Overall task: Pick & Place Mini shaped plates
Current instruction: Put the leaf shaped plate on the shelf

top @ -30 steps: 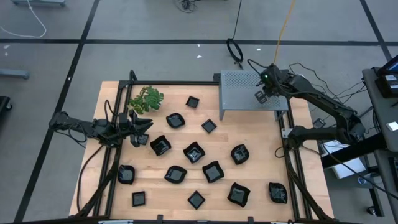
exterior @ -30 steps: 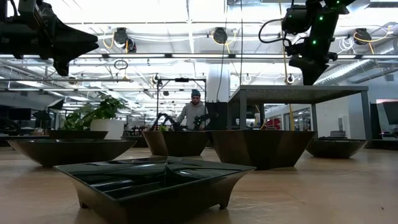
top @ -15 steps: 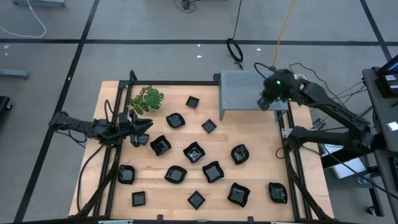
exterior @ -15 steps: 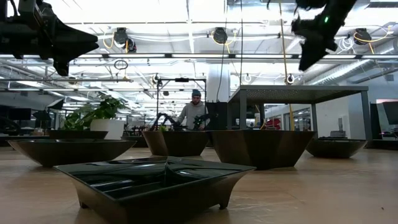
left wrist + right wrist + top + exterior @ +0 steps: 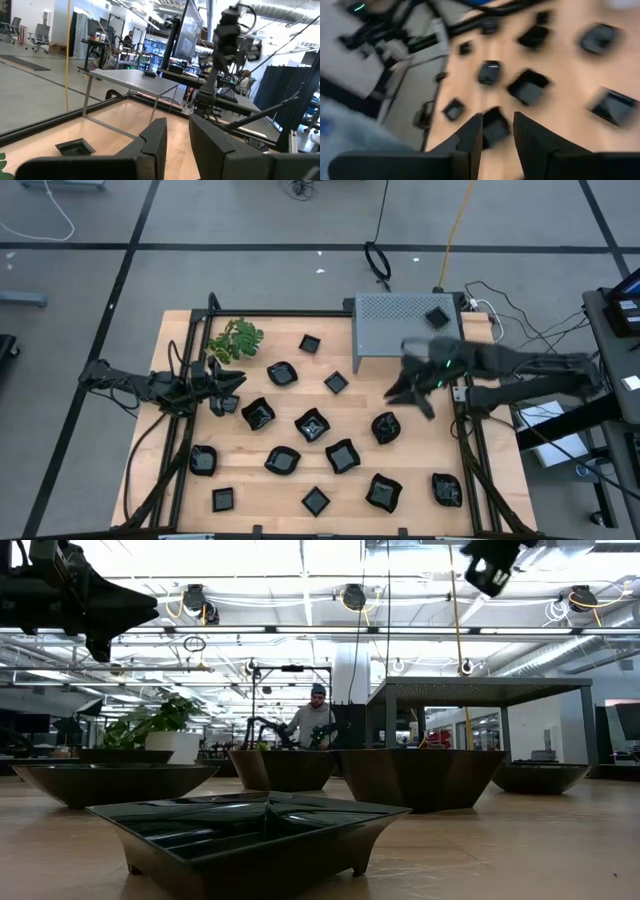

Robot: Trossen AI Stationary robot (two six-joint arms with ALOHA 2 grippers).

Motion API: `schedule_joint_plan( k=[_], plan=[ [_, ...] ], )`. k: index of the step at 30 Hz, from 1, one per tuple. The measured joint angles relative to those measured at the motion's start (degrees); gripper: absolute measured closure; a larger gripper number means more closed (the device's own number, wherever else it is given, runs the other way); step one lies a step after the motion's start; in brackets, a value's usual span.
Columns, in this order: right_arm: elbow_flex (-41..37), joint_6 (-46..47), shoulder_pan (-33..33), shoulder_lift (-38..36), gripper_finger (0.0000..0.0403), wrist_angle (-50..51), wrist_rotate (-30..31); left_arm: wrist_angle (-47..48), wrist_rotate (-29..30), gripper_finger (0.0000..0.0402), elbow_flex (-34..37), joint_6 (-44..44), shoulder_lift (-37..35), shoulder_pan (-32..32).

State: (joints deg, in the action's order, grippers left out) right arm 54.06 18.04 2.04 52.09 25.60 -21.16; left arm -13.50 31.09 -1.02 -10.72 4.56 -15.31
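Note:
Several mini shaped plates, small glossy black dishes such as one square one (image 5: pixel 312 424), lie flat and scattered over the wooden table (image 5: pixel 400 470). One more black plate (image 5: pixel 437 317) lies on top of the grey perforated box (image 5: pixel 395 335) at the far right. My right gripper (image 5: pixel 408 395) hovers above the table just near of the box, over bare wood beside a plate (image 5: pixel 385 427). It is open with nothing between its fingers (image 5: pixel 470 135). My left gripper (image 5: pixel 228 388) waits open at the left edge, above the table.
A green leafy sprig (image 5: pixel 235 340) lies at the far left corner. Black frame rails (image 5: pixel 465 440) run along the table's left and right sides. In the low view the nearest plate (image 5: pixel 250 825) fills the foreground, and a person (image 5: pixel 315 720) stands in the room beyond.
My right gripper has swung away from above the grey box toward the table's near edge and middle, tipping from pointing down to a shallower slant. A black plate now shows lying on the box top where the gripper stood.

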Motion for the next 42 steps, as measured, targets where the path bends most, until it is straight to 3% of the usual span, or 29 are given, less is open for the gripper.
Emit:
schedule_joint_plan(
  k=[5,16,20,27,42],
  plan=[
    [-7.4,-0.8,-9.5,4.5,0.0307,-8.5,4.2,0.0,0.0,0.0316,0.0,0.0,0.0,0.0],
    [-14.5,-3.4,-19.4,14.6,0.0307,-6.8,6.1,0.0,0.0,0.0316,0.0,0.0,0.0,0.0],
    [-15.6,-13.7,-21.0,16.5,0.0307,-7.0,6.5,0.0,0.0,0.0316,0.0,0.0,0.0,0.0],
    [-17.7,-25.8,-22.1,17.5,0.0307,-7.5,13.7,0.0,0.0,0.0316,0.0,0.0,0.0,0.0],
    [-22.1,-30.5,-22.0,17.5,0.0305,-14.0,12.1,0.0,0.0,0.0316,0.0,0.0,0.0,0.0]
  ],
)
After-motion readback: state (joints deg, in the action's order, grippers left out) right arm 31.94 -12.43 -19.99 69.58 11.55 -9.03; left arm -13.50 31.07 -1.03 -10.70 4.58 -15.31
